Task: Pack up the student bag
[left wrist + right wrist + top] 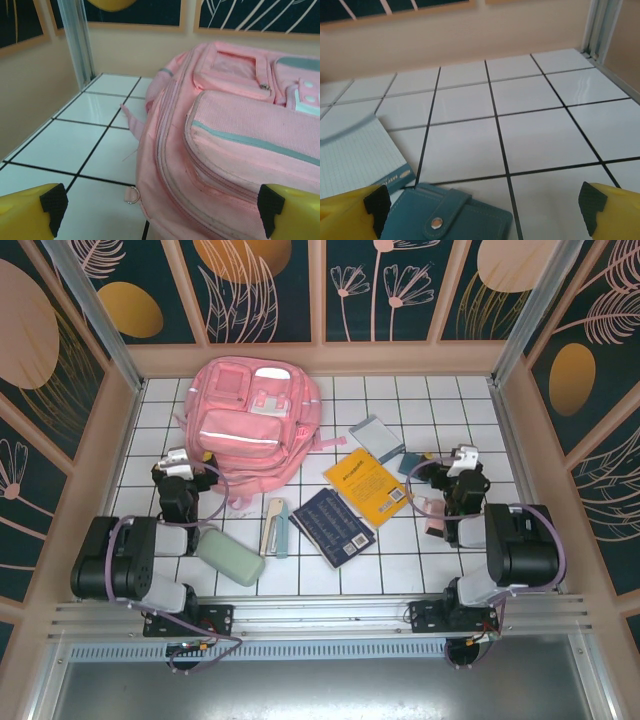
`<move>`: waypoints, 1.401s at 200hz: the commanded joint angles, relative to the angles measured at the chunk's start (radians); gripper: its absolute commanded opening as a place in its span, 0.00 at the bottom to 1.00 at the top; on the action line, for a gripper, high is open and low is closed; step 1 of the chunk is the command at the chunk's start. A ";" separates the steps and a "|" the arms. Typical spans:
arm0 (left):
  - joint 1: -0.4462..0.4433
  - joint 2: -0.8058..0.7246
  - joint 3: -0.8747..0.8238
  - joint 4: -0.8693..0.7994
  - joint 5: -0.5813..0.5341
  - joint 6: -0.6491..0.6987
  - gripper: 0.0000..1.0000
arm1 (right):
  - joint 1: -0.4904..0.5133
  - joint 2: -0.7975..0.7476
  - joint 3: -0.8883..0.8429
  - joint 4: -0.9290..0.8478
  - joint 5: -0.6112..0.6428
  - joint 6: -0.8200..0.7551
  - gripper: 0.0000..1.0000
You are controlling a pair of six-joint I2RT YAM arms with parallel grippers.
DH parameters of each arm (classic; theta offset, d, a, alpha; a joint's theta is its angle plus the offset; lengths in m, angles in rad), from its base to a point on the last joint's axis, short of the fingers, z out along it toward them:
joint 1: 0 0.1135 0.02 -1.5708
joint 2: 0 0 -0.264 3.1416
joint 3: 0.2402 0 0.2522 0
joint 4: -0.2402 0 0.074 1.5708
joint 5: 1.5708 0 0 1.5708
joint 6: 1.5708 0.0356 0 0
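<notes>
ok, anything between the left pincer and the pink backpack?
Nothing visible. The open left pincer points straight at the large soft pink fabric backpack, which lies close in front of it. Beside the bag on its left there is bare white tiled tabletop.

The top camera looks steeply down from behind the arm bases over the whole white tiled table (440,400). The left wrist camera sits low, close to the large soft pink fabric backpack (240,125) — the right one skims tiles past a teal snap wallet (445,217); the top view shares both.
</notes>
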 commanded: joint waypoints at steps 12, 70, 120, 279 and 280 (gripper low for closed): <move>-0.030 -0.248 0.140 -0.234 0.010 0.062 0.99 | 0.171 -0.276 0.125 -0.201 0.125 -0.068 0.99; -0.272 -0.456 0.545 -0.875 0.016 -0.039 0.99 | 0.692 -0.444 0.500 -0.602 0.462 -0.052 0.99; -0.260 -0.322 0.749 -1.281 -0.358 -0.440 0.99 | 0.403 -0.365 0.854 -1.112 -0.011 0.459 0.99; 0.019 0.382 1.028 -1.321 0.089 -0.446 0.95 | 0.477 0.289 0.905 -0.969 -0.454 0.604 0.94; 0.019 0.381 1.025 -1.319 0.092 -0.447 0.95 | 0.477 0.296 0.908 -0.967 -0.456 0.607 0.93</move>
